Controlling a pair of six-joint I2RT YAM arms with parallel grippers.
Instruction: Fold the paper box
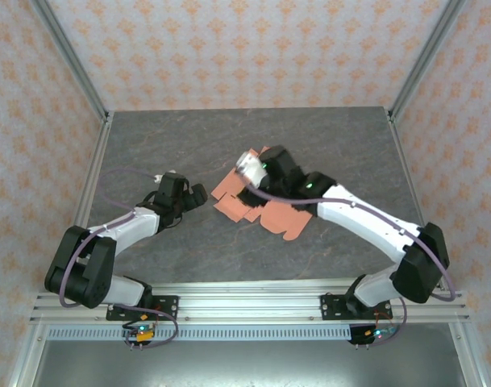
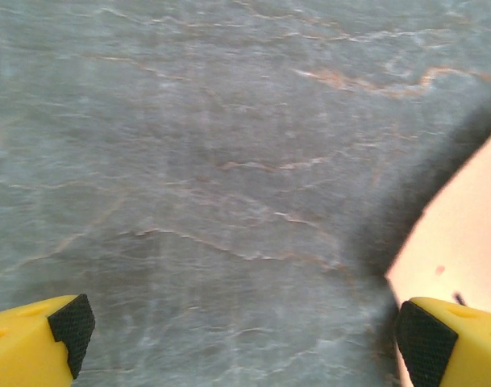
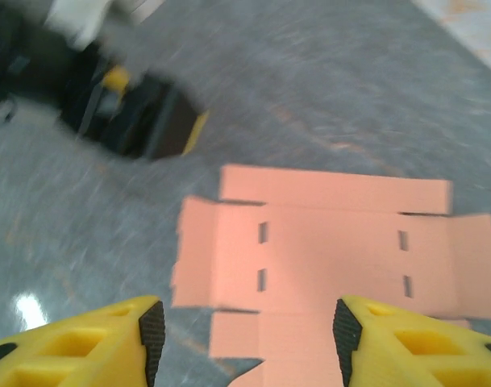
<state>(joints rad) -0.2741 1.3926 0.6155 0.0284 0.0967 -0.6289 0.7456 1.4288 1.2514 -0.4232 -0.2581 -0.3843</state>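
The paper box is a flat salmon-orange die-cut sheet with flaps and slots, lying unfolded on the grey table. My right gripper hovers over the sheet's left part. In the right wrist view its yellow jaws stand apart above the paper box with nothing between them. My left gripper sits just left of the sheet, wide open. In the left wrist view it frames bare table, with an edge of the paper box beside its right finger.
The grey marble-patterned table is ringed by aluminium posts and patterned walls. A metal rail carrying both arm bases runs along the near edge. The left arm's head appears blurred beyond the sheet in the right wrist view.
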